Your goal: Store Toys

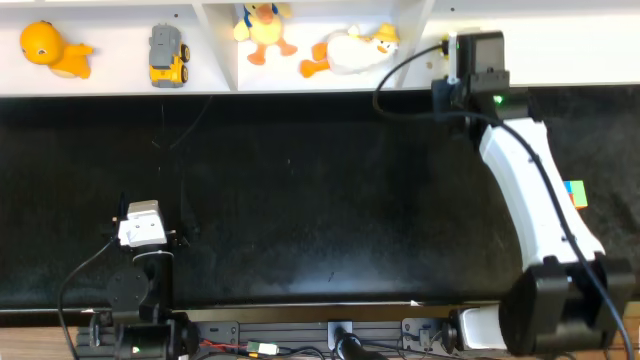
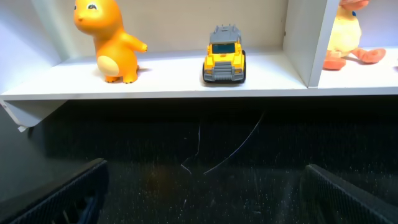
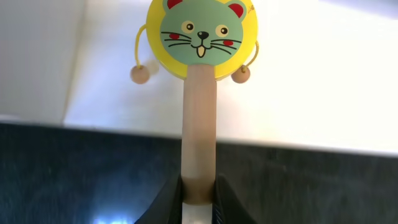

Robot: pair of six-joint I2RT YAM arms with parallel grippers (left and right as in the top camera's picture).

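A rattle drum with a green cat face (image 3: 199, 34) on a yellow rim and a wooden handle (image 3: 199, 124) stands out from my right gripper (image 3: 199, 198), which is shut on the handle's end. The drum head is over the white shelf (image 3: 323, 93). In the top view the right arm (image 1: 520, 170) reaches to the shelf's right compartment. My left gripper (image 2: 202, 199) is open and holds nothing, well above the black mat near the front left (image 1: 140, 225). It faces the shelf.
On the shelf (image 1: 120, 90) stand an orange figure (image 1: 55, 48), a yellow truck (image 1: 168, 55), a yellow duck (image 1: 262, 28) and a white duck lying down (image 1: 350, 50). A colourful cube (image 1: 577, 193) lies on the black mat (image 1: 320, 200) at the right.
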